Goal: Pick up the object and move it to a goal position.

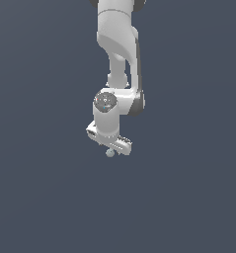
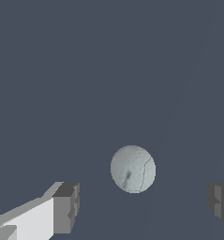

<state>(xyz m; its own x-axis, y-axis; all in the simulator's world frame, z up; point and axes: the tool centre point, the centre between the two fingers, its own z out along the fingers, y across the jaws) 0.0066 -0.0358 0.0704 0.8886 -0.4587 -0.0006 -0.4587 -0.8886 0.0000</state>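
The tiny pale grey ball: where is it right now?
In the exterior view, the tiny pale grey ball sits just below the white gripper. The wrist view shows it between the open fingers, untouched.

The white arm [image 1: 118, 54] reaches down from the top edge of the exterior view, against a plain dark blue-grey ground that fills the rest of the picture. At its wrist sits a round grey disc [image 1: 105, 102] with small coloured marks, facing the camera. Below it hangs the white hand [image 1: 111, 145], its body set aslant so that it runs lower toward the exterior view's right. The tiny pale grey ball [image 1: 110, 153] lies right at the hand's underside, partly covered by it. From here the fingertips cannot be made out, nor whether they touch the ball.
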